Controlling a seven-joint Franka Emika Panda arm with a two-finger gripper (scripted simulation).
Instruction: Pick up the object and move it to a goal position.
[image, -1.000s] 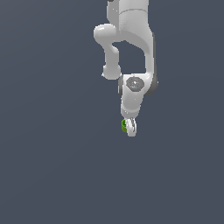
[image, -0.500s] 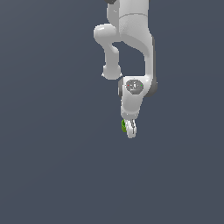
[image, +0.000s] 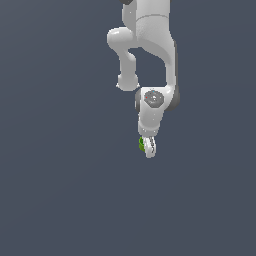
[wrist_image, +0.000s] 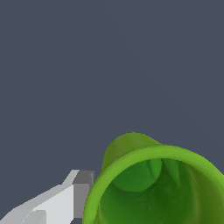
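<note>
Plain grey backdrop; gripper (image: 148, 148) clamped on green object (wrist_image: 153, 183); no readable writing anywhere.

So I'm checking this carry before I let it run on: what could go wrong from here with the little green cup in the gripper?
The small bright green cup-like cylinder is tiny beside the white gripper, so the hold may be shallow and it could slip out.

Only one grey-tipped finger shows in the wrist view, so contact on the other side cannot be confirmed.

No goal marker is visible in either view, so placement may be misjudged.
</note>
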